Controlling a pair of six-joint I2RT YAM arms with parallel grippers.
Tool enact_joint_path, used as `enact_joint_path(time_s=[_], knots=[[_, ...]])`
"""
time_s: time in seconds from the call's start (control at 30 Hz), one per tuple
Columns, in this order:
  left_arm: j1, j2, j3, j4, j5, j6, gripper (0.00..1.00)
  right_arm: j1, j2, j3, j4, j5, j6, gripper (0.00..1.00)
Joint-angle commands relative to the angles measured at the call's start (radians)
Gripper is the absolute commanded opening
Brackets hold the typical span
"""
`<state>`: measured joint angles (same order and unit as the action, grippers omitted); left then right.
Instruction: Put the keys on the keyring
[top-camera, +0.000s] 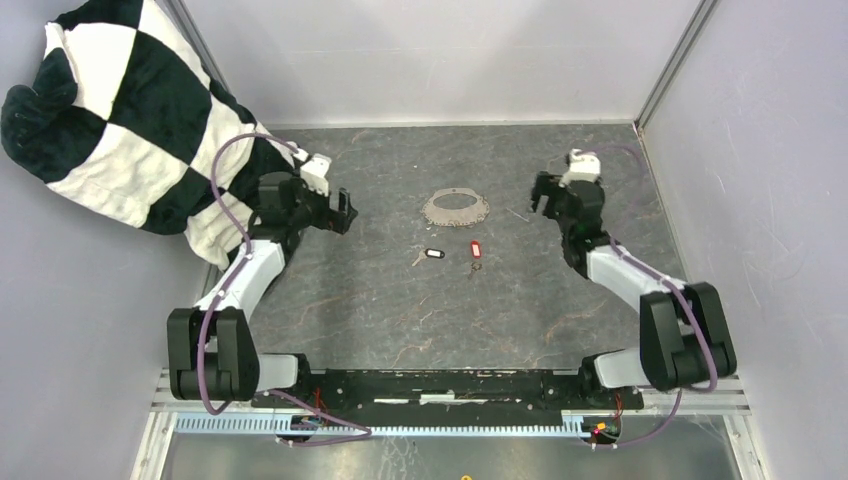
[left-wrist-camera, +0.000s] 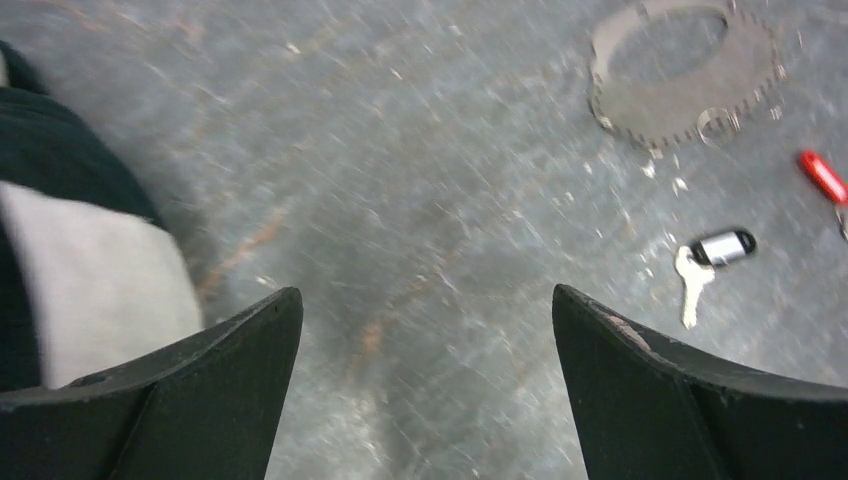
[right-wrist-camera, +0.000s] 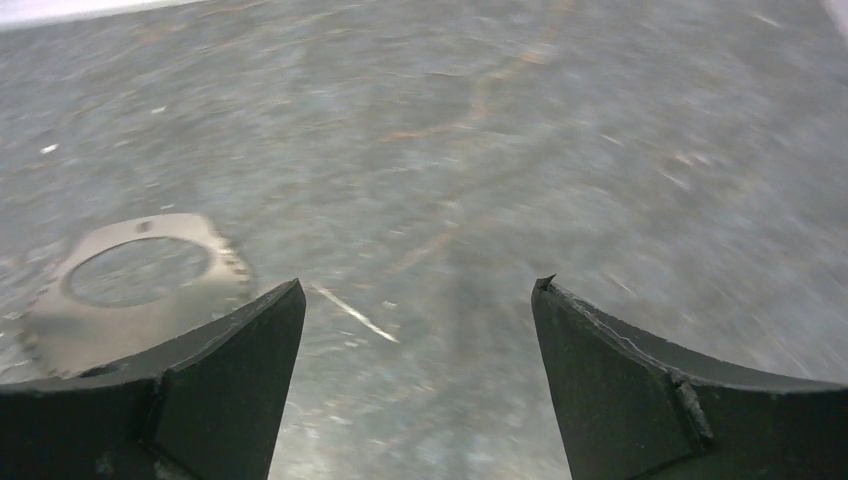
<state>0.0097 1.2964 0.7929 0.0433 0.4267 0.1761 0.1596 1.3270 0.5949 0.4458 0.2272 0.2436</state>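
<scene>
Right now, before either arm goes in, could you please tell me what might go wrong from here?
1. The black-tagged key and red-tagged key are tiny and lie flat on the table. The wide-open left claw may shove them rather than grip them.
2. They lie close together, so taking one may knock the other.
3. The checkered cloth lies right beside the left arm and might snag it.

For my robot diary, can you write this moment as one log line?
left gripper open | right gripper open | black-tag key, red-tag key lying apart from keyring
</scene>
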Motion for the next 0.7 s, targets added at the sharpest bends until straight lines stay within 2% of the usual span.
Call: enact_joint_path(time_s=[0.0, 0.07, 0.23, 0.43, 0.67], knots=[[-0.108, 0.047, 0.079, -0.238, -0.060, 0.105, 1.00, 0.103, 0.138, 0.200, -0.112, -0.118, -0.100, 0.92], [-0.145, 0.093, 0.125, -0.254, -0.111, 0.102, 1.00, 0.135, 0.204, 0.247, -0.103, -0.132, -0.130, 0.93], [-0.150, 0.209, 0.253, -0.311, -0.091, 0.047, 1.00, 0.153, 0.413, 0.434, -0.166, -0.209, -0.138, 0.92], [-0.177, 0.303, 0.329, -0.342, -0.121, 0.046, 1.00, 0.158, 0.605, 0.604, -0.195, -0.337, -0.144, 0.76], [-0.189, 0.358, 0.360, -0.358, -0.140, 0.043, 1.00, 0.175, 0.718, 0.713, -0.261, -0.382, -0.144, 0.68]])
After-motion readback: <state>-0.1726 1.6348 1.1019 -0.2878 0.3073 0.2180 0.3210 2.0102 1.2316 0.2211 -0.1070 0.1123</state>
